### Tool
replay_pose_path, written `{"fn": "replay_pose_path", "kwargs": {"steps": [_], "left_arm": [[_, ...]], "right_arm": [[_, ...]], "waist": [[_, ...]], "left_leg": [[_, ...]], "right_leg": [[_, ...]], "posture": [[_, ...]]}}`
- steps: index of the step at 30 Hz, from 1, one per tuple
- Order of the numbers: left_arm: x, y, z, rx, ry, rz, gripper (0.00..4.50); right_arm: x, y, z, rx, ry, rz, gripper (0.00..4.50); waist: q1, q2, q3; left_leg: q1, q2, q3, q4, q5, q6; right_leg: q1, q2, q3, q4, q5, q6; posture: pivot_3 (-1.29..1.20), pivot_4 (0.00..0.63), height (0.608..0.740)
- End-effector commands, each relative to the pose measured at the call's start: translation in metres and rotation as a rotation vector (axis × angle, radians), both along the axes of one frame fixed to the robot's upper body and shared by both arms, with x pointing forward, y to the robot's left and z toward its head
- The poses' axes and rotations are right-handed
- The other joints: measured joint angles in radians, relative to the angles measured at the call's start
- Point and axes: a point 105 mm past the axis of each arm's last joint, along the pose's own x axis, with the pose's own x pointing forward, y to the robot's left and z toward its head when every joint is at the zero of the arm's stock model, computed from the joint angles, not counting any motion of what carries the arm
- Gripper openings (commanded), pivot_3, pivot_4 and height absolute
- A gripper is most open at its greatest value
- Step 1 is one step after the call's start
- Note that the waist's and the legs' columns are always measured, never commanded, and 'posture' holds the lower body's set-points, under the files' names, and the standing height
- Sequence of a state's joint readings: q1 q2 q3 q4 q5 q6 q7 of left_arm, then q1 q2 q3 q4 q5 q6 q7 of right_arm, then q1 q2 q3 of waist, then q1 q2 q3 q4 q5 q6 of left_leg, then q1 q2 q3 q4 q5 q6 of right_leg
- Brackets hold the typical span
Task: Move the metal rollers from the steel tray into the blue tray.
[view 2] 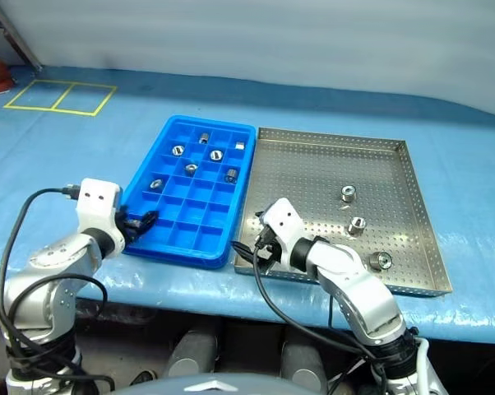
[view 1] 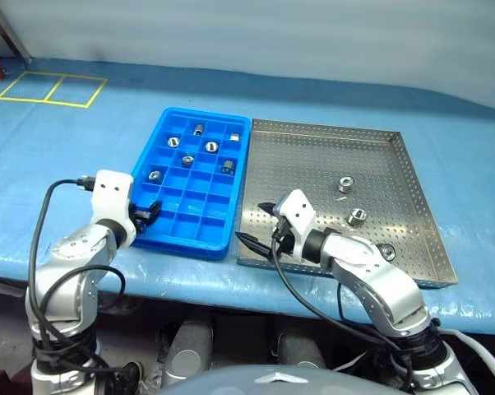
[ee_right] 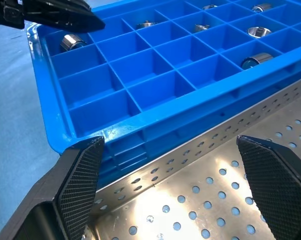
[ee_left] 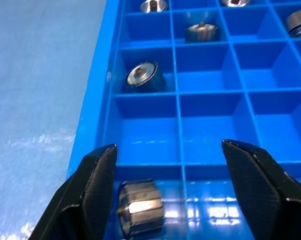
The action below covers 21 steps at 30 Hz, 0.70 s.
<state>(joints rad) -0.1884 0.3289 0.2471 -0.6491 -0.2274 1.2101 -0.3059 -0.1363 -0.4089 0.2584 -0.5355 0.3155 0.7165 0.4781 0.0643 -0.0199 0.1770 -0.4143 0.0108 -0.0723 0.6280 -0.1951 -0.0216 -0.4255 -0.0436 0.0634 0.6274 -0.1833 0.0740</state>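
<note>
Three metal rollers [view 1: 345, 183] lie in the steel tray [view 1: 313, 164], toward its 3 o'clock side: one near the middle, one just below it at 5 o'clock, one close to the near rim by the right arm. Seven rollers sit in the far compartments of the blue tray [view 1: 175, 236], which lies touching the steel tray at its 9 o'clock side. An eighth roller [ee_left: 139, 207] rests in a near compartment on the blue tray's outer edge. So, as a judgement, the job is about two-thirds done.

The left gripper [ee_left: 170, 185] hangs over that near compartment with its fingers parted; the roller lies loose by one finger, not clamped. The right gripper [ee_right: 173, 182] stands spread wide and empty over the steel tray's near corner beside the blue tray; the remaining rollers lie well apart from it, at its 2 o'clock.
</note>
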Motion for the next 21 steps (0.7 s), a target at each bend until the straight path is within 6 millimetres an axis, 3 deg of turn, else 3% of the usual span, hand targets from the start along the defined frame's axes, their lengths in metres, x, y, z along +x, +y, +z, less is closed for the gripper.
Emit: {"fn": "replay_pose_path", "kwargs": {"steps": [1, 3, 6, 10, 15, 21], "left_arm": [[0.001, -0.07, 0.03, -0.191, -0.119, -0.357, 3.49], [-0.002, -0.099, 0.035, -0.255, -0.115, -0.504, 3.49], [-0.008, -0.155, 0.025, -0.248, -0.046, -0.772, 3.49], [0.001, -0.196, 0.002, -0.163, 0.028, -0.942, 3.49], [0.012, -0.231, -0.019, -0.085, 0.082, -1.066, 3.49], [0.014, -0.252, -0.037, -0.005, 0.115, -1.173, 3.49]], "right_arm": [[0.003, -0.02, 0.017, -0.038, -0.066, -0.096, 4.5], [0.0, -0.028, 0.018, -0.076, -0.072, -0.117, 4.5], [-0.002, -0.053, 0.018, -0.184, -0.089, -0.206, 4.5], [0.001, -0.085, 0.02, -0.289, -0.094, -0.398, 4.5], [-0.018, -0.09, 0.019, -0.317, -0.074, -0.416, 4.5], [-0.035, -0.097, 0.014, -0.343, -0.045, -0.459, 4.5]], "waist": [[0.004, 0.0, 0.0], [0.003, 0.0, 0.0], [-0.005, 0.0, 0.0], [-0.04, 0.0, -0.001], [-0.085, 0.0, -0.001], [-0.137, 0.0, -0.001]], "left_leg": [[-0.001, 0.0, 0.0, 0.0, 0.0, 0.0], [-0.002, -0.001, -0.001, 0.001, 0.0, 0.0], [-0.002, -0.002, 0.0, 0.001, 0.0, 0.0], [-0.002, -0.001, 0.001, 0.001, 0.0, 0.0], [-0.002, -0.001, 0.002, 0.001, 0.0, 0.001], [-0.002, -0.001, 0.004, 0.001, -0.001, 0.002]], "right_leg": [[0.0, 0.0, 0.0, 0.0, 0.0, 0.0], [0.0, -0.001, 0.0, -0.001, 0.0, 0.0], [0.0, -0.001, 0.0, -0.001, 0.0, 0.0], [0.0, 0.0, 0.001, -0.001, 0.0, 0.0], [-0.001, 0.0, 0.002, -0.001, 0.0, 0.0], [-0.002, 0.0, 0.004, -0.001, 0.0, 0.001]], "posture": [[0.17, 0.15, 0.74], [0.14, 0.15, 0.74], [0.09, 0.15, 0.74], [0.01, 0.15, 0.74], [-0.11, 0.15, 0.74], [-0.2, 0.15, 0.74]]}}
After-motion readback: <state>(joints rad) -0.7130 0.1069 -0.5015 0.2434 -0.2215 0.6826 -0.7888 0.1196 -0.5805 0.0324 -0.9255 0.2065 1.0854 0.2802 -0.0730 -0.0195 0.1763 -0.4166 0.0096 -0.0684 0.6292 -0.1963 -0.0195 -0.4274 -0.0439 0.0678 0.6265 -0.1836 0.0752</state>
